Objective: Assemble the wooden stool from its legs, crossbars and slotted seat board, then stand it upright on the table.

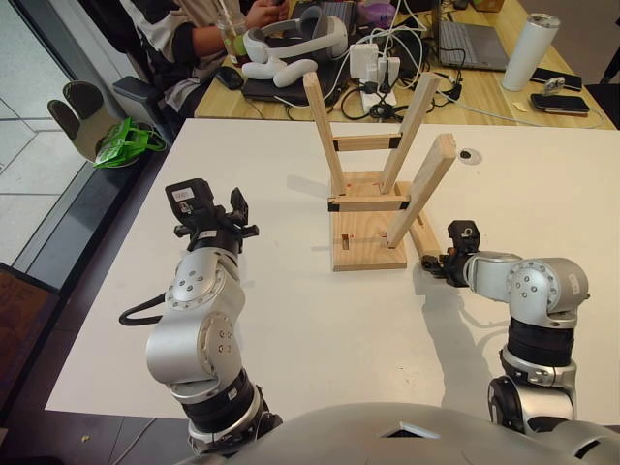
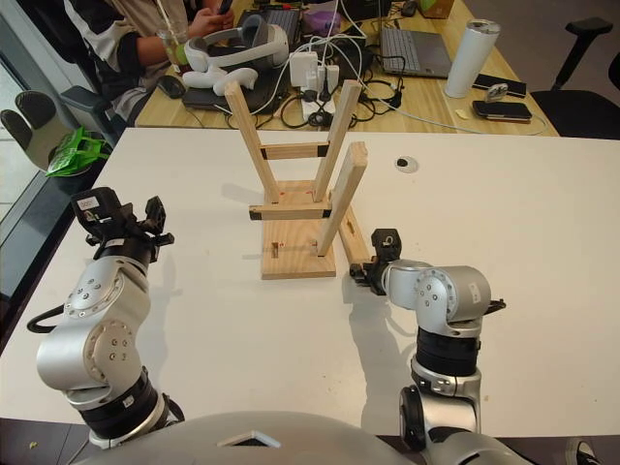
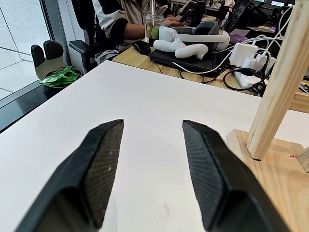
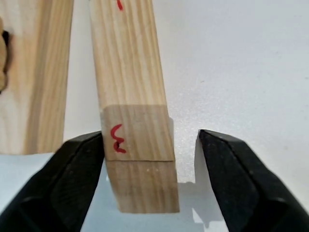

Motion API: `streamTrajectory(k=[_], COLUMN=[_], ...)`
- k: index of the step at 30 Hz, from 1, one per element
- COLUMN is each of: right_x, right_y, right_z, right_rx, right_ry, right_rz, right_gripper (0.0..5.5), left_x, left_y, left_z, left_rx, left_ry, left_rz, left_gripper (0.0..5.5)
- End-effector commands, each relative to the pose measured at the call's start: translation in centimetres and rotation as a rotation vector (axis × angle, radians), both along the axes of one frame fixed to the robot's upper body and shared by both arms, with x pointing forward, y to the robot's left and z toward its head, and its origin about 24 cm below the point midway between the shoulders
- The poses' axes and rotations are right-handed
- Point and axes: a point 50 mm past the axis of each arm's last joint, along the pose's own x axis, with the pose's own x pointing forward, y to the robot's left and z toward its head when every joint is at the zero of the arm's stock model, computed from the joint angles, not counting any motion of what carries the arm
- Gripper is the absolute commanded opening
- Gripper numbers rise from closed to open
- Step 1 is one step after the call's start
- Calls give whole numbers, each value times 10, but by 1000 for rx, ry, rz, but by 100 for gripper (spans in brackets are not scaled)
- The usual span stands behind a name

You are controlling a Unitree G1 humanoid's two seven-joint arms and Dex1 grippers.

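Observation:
The stool stands upside down mid-table, its slotted seat board (image 1: 366, 254) flat on the white table (image 1: 291, 329). Three legs rise from it: two upright ones (image 1: 324, 136) (image 1: 409, 134) and a leaning one (image 1: 423, 190). One crossbar joins the back pair; another runs from the front leg to a free end. A loose wooden bar (image 4: 133, 96), marked with a red 3, lies on the table beside the board's right edge. My right gripper (image 4: 150, 145) is open, its fingers on either side of that bar's near end. My left gripper (image 3: 152, 125) is open with nothing between its fingers, well left of the stool.
Behind the table stands a desk with a headset (image 1: 291, 44), a power strip and cables (image 1: 373, 68), a laptop (image 1: 470, 44), a white tumbler (image 1: 528, 48) and a phone (image 1: 559, 102). A round hole (image 1: 470, 154) marks the tabletop. Bare table lies in front and to the right.

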Motion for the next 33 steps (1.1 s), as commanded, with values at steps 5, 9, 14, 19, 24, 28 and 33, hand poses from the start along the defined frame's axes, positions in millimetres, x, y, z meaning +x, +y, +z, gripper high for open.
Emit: streamTrajectory(k=[5,9,14,19,24,28,33], right_x=[6,21,59,80,79,81,94], right_y=[4,-10,-32,-34,-18,-10,10], right_z=[9,25,81,143,169,182,219], right_rx=[43,9,-87,-125,-109,-72,-5], right_ry=[-58,-195,-574,-897,-1032,-1085,-1218], right_rz=[-12,-98,-185,-178,-102,-79,-21], right_gripper=[208,205,205,205,205,205,204], left_x=[7,13,27,44,53,55,59], left_y=[5,15,40,60,57,48,25], left_z=[8,14,35,67,84,80,82], left_rx=[-11,16,53,53,48,7,-102], left_ry=[-23,-41,-118,-214,-268,-257,-255], left_rz=[17,38,92,109,75,48,-113], left_gripper=[225,225,225,225,225,225,225])
